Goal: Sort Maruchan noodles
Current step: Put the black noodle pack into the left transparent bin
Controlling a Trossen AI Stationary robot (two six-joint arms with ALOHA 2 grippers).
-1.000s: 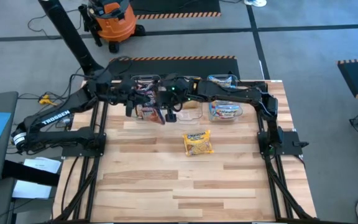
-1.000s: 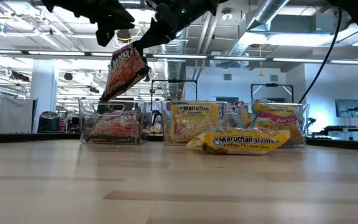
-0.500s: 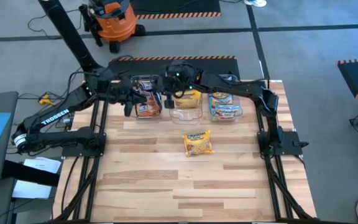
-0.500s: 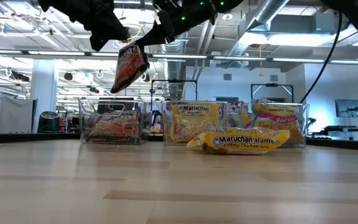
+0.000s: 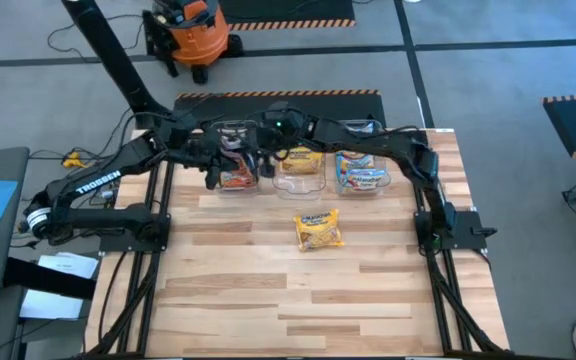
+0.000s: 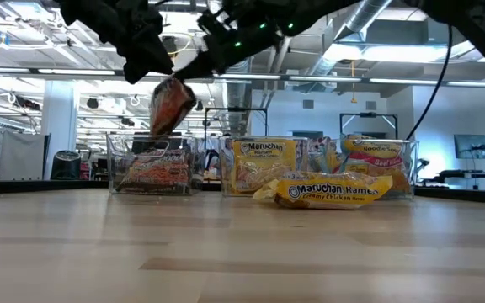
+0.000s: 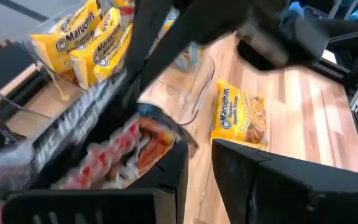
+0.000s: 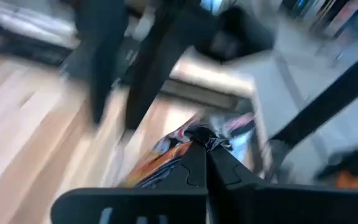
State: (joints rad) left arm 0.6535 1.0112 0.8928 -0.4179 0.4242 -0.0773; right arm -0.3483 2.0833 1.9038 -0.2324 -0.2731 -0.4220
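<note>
Noodles first: nearest the camera, one yellow packet [image 6: 333,191] lies loose on the table [image 5: 308,290], just in front of the tubs, crinkled and flat, label up, not yet sorted. Behind it stand three clear tubs in a row: the left tub [image 6: 151,165] with dark packets, the middle tub [image 6: 263,165] with yellow ones, the right tub [image 6: 375,165] with blue-pink ones. Above the left tub hangs a dark packet [image 6: 170,107], tilted, glossy maroon with red-orange print, pinched from one side only: the left gripper [image 5: 218,166] has its jaws part open and empty beside it, and the right gripper [image 5: 259,158] is clamped tight on one edge, its fingertips [image 8: 205,163] meeting on the crimped seam. Risk here, as I read it: one arm holding a thin wrapper could tear it or crush the brick if it grips too hard. Let go too soon and the slick packet may swing, catch the tub's rim and land outside. The arms are crowded close too, so a clash looks possible.
</note>
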